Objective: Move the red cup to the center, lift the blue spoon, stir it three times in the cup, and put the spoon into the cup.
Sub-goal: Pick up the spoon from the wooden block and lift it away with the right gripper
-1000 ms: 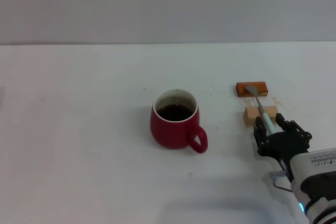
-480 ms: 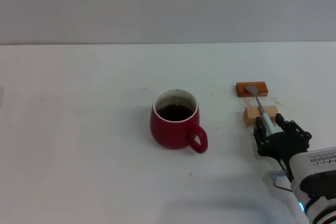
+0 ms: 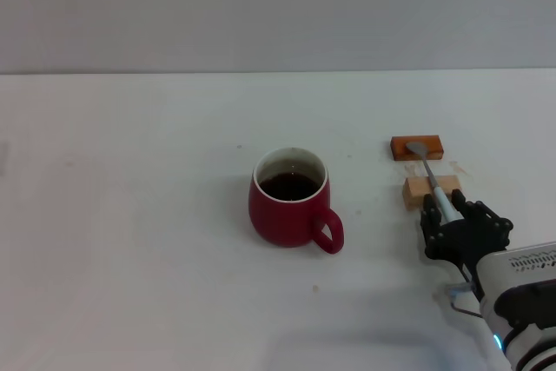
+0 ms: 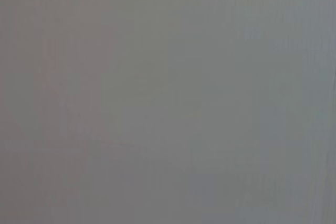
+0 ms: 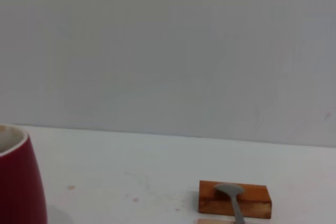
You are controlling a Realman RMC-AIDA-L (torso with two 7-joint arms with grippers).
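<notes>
A squat, rounded dark-red ceramic mug, the red cup (image 3: 291, 198), stood near the middle of the white table (image 3: 130, 215) in the head view, its white rim upward, dark liquid inside and its loop handle turned toward the lower right of the frame. In the right wrist view only its side showed at the lower left edge (image 5: 18, 182).

Well to the right of it, the blue spoon (image 3: 436, 187), a slim spoon with a pale blue handle and grey metal neck and bowl, lay across two small wooden blocks: its bowl rested on the orange-brown block (image 3: 417, 147) farther back, its neck crossed the tan block (image 3: 430, 189) nearer the robot.

The right gripper (image 3: 452, 225), black-fingered, sat at the lower right of the head view, its fingers closed around the handle end of the spoon, just below the tan block.

The left gripper appeared in no view; the left wrist view showed only a plain grey surface.
</notes>
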